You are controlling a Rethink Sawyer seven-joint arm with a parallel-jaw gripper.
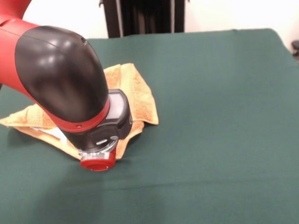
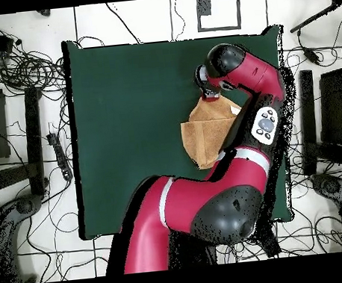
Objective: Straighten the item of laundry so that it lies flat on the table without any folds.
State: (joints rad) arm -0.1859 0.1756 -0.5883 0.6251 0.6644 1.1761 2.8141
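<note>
The golden-orange towel (image 1: pixel 136 92) lies crumpled and folded over itself on the left part of the green table (image 1: pixel 221 118). One corner sticks out to the left and a white patch (image 1: pixel 53 133) shows beside the arm. The red and black arm (image 1: pixel 61 77) hangs low over the towel and hides its middle. In the overhead view the towel (image 2: pixel 205 131) is a folded wedge near the table's right side (image 2: pixel 127 122). My gripper (image 2: pixel 207 91) is down at the towel's upper corner, and the wrist hides it.
A black stand (image 1: pixel 146 10) is behind the table's far edge. Cables (image 2: pixel 24 68) and equipment lie on the floor on both sides of the table. The arm's links (image 2: pixel 209 196) cross the table's lower right part in the overhead view.
</note>
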